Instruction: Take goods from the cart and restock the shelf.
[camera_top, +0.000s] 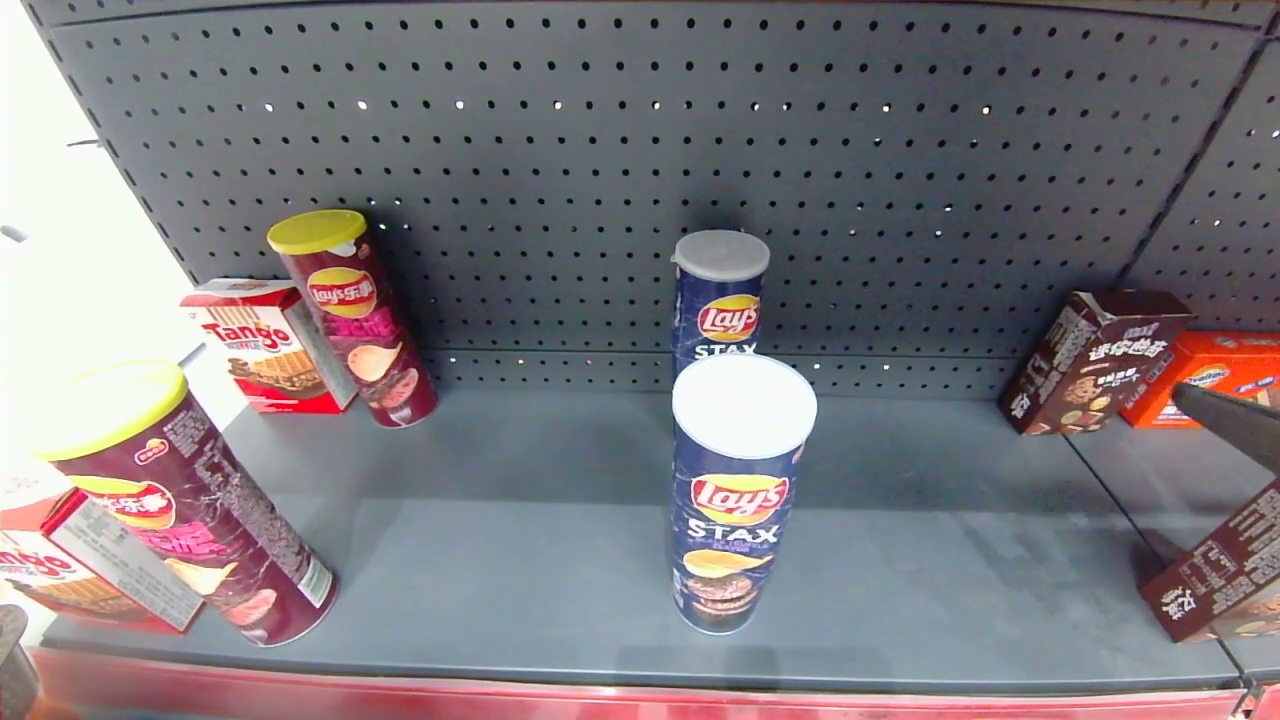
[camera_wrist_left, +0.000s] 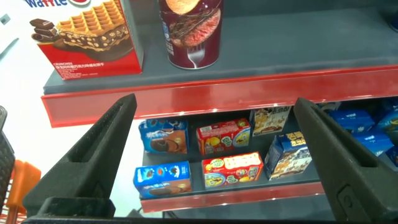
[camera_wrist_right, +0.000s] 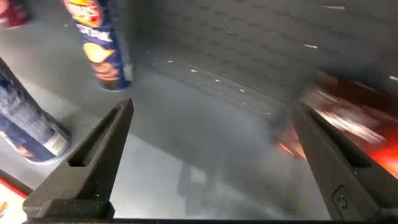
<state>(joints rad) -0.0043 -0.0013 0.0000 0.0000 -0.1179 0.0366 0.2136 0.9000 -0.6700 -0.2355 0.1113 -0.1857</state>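
Two blue chip cans stand mid-shelf, one in front (camera_top: 743, 490) and one behind (camera_top: 720, 300). My right gripper (camera_wrist_right: 208, 155) hangs open and empty over the bare shelf floor (camera_wrist_right: 205, 143), to the right of these blue cans (camera_wrist_right: 102, 43). One of its dark fingers (camera_top: 1230, 425) shows at the right edge beside an orange box (camera_top: 1215, 375). My left gripper (camera_wrist_left: 211, 162) is open and empty below and in front of the red shelf edge (camera_wrist_left: 249, 87), facing a waffle box (camera_wrist_left: 87, 34) and a maroon can (camera_wrist_left: 189, 31).
Maroon cans with yellow lids (camera_top: 350, 320) (camera_top: 190, 510) and wafer boxes (camera_top: 265, 345) (camera_top: 80, 570) fill the shelf's left. Brown boxes (camera_top: 1090, 360) (camera_top: 1220, 570) lean at the right. A lower shelf holds several small boxes (camera_wrist_left: 224, 155). Wide bare floor (camera_top: 950, 540) lies right of the blue cans.
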